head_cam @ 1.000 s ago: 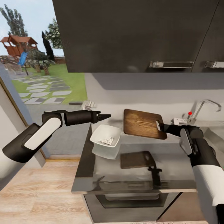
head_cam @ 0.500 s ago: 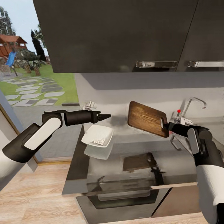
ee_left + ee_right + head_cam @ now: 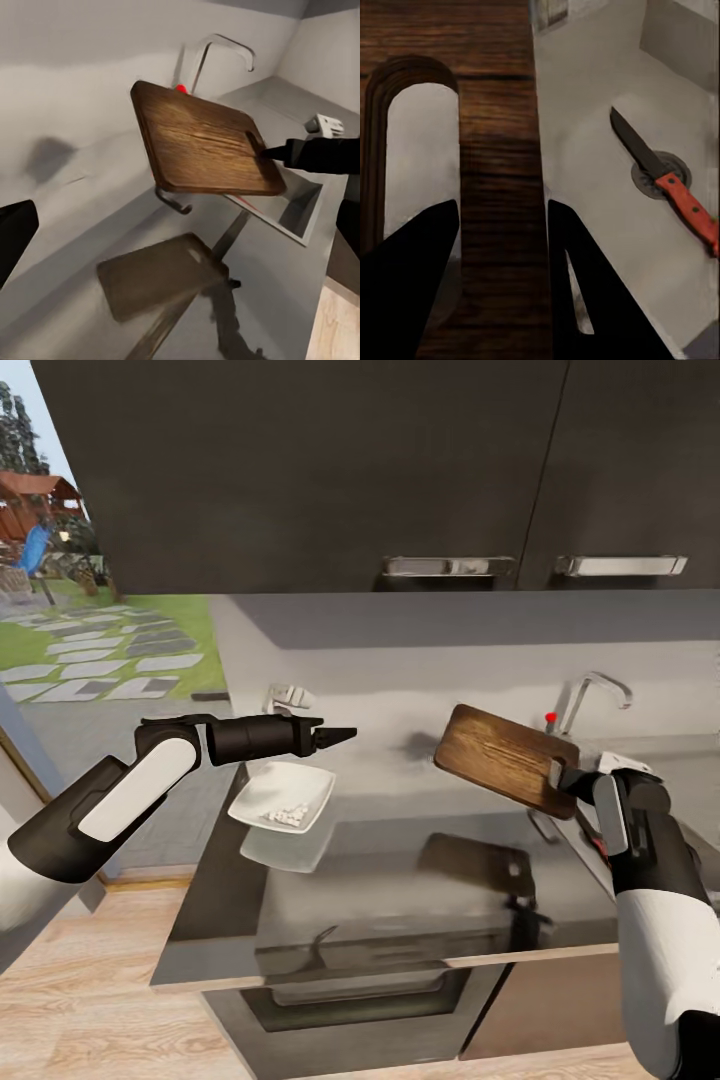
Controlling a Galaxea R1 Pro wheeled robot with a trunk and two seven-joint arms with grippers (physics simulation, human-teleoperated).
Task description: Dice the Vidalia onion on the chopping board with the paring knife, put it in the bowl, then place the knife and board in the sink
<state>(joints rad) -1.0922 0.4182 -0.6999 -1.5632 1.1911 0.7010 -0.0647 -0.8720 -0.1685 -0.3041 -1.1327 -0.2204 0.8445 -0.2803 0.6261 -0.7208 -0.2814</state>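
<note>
Open counter in the middle, clutter at both ends

The dark countertop (image 3: 400, 880) lies bare between the white bowl (image 3: 282, 800) at its left end and the sink (image 3: 300, 206) at its right, so the middle is open to a reach. The chopping board (image 3: 505, 758), gripped by the right gripper (image 3: 568, 780) at its handle end and held tilted in the air, blocks the way over the sink's near edge. In the basin, the paring knife (image 3: 664, 180) lies across the drain, taking up part of the floor. The tap (image 3: 590, 695) stands behind the board; wall cabinets (image 3: 350, 470) close off the space above.
</note>
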